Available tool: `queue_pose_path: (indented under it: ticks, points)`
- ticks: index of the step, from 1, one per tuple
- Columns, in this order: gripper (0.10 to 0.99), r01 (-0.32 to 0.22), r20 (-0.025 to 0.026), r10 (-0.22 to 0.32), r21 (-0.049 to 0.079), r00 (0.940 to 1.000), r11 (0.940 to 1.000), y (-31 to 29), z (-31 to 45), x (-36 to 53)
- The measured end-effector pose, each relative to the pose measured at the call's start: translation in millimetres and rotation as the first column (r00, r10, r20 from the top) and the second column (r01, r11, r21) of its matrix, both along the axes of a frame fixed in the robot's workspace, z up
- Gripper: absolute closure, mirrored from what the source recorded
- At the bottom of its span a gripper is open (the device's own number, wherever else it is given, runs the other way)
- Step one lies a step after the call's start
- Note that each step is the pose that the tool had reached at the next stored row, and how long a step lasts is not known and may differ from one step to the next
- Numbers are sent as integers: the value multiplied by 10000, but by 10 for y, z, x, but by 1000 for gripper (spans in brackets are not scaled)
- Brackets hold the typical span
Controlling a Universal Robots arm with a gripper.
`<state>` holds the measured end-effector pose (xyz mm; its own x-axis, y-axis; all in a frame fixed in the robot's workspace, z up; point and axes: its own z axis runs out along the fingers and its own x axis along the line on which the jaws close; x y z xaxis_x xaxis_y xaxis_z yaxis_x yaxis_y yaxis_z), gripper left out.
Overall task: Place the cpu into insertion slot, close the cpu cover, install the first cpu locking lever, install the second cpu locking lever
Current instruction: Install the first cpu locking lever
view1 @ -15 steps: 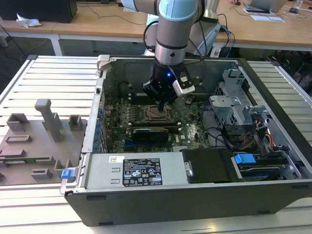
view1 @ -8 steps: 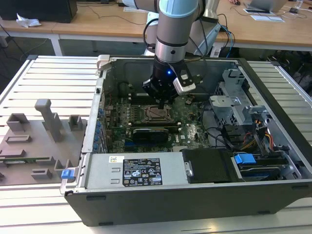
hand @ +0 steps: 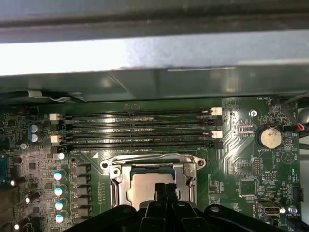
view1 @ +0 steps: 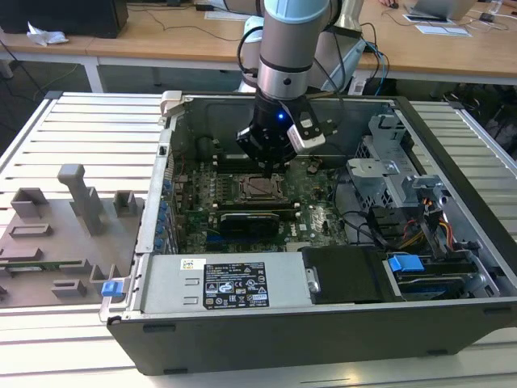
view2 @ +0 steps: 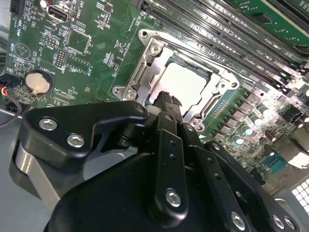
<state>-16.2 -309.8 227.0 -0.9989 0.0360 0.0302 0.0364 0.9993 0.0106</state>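
Observation:
The cpu [view2: 186, 83] lies flat in the insertion slot [view1: 260, 187] on the green motherboard, its dull silver top showing in both wrist views. The cpu cover [view2: 145, 63] is down around it, and the chip [hand: 145, 188] shows through the window of this silver frame [hand: 116, 178]. A thin metal lever bar [hand: 149, 156] runs along the slot's edge beside the memory slots. My gripper [view1: 271, 170] hovers just above the near edge of the slot. Its black fingers [view2: 169, 99] are pressed together with nothing between them, and their tips [hand: 165, 189] overlap the chip's edge.
The open computer case [view1: 161, 267] surrounds the board, with its back wall [hand: 154, 82] close behind the long black memory slots [hand: 140, 128]. A drive cage and cables [view1: 396, 194] stand at the exterior view's right. A grey fixture tray [view1: 56, 234] lies at the left.

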Motion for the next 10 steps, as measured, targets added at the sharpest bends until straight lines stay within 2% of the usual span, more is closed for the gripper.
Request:
queue_pose_path:
  ticks: [5, 10]
  points:
    - [980, 0, -1, 0, -1, 10000, 10000, 0, 26, 0]
    - [980, 0, -1, 0, -1, 10000, 10000, 0, 90, 0]
